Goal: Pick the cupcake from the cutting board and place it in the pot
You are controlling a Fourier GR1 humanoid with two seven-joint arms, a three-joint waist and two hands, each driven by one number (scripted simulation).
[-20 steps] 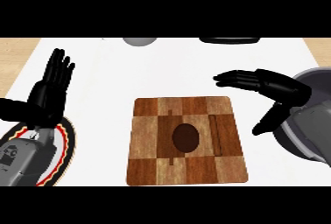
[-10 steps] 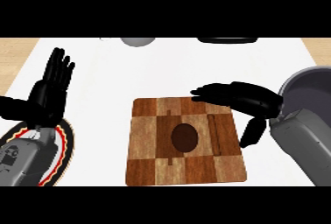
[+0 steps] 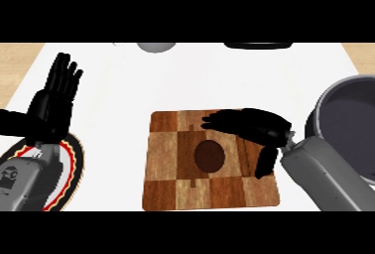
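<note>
The cupcake (image 3: 210, 155) sits at the middle of the cutting board (image 3: 168, 193). The right hand (image 3: 253, 128) hangs over the board's upper right part, fingers relaxed. The pot (image 3: 351, 116) stands just right of the board. The left hand (image 3: 50, 101) rests well left of it, fingers up, above a red-rimmed plate (image 3: 71, 166).

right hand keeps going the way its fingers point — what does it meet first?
The right hand has its fingers aimed left over the cutting board. Straight on, the way looks free; the cupcake lies nearer the robot than that line. Height is unclear.
</note>
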